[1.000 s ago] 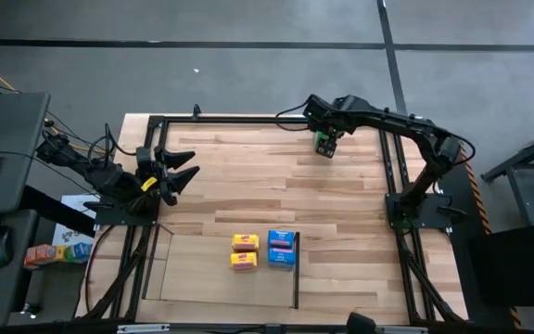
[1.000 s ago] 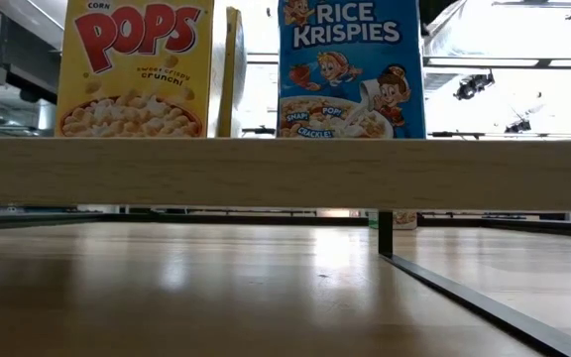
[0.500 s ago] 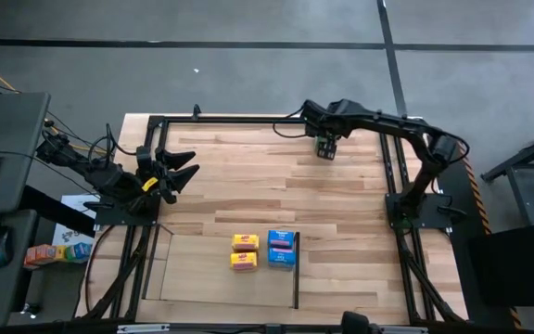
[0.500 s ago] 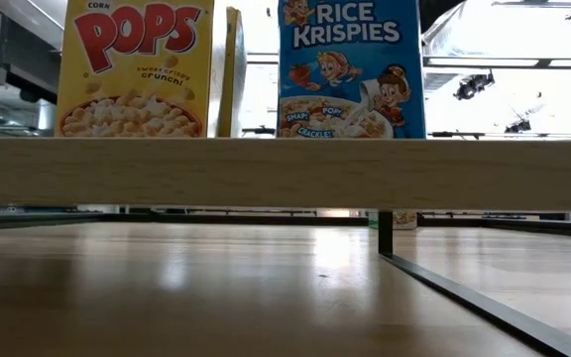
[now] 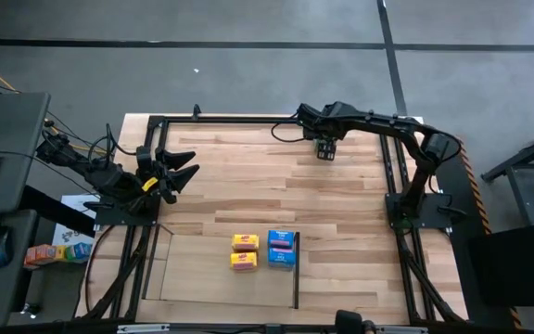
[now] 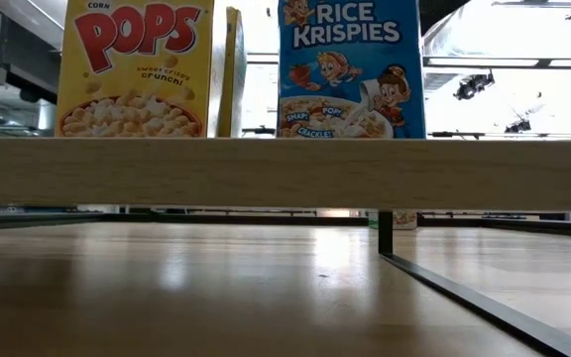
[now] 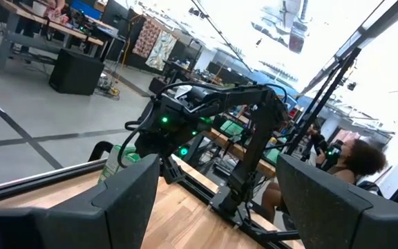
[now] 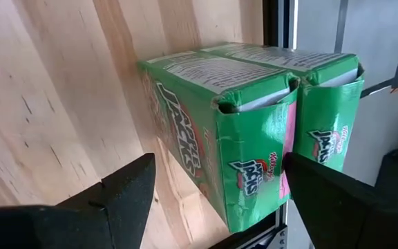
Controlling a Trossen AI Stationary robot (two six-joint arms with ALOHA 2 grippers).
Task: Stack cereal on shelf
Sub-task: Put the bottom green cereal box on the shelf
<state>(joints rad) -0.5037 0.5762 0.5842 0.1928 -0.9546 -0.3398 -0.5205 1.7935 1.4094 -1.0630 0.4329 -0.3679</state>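
Two green cereal boxes (image 8: 220, 138) (image 8: 327, 117) stand side by side on the table near its far edge (image 5: 324, 151). My right gripper (image 8: 220, 166) hangs open above them, pointing down, one finger on either side of the nearer box and touching nothing. Two yellow cereal boxes (image 5: 244, 251) and blue cereal (image 5: 282, 249) stand on the pale shelf (image 5: 193, 274). In the low view a yellow front (image 6: 137, 69) and a blue front (image 6: 350, 69) show. My left gripper (image 5: 193, 164) waits open at the table's left.
A black metal frame (image 5: 248, 119) runs around the table; its far rail passes close behind the green boxes. The shelf's thin black bar (image 5: 297, 278) lies right of the blue cereal. In the left wrist view a person (image 7: 351, 162) sits beyond the table.
My right gripper has sunk toward the green boxes, drifted a little toward the table's left and rolled about its own axis, its fingers staying open. The boxes have not moved.
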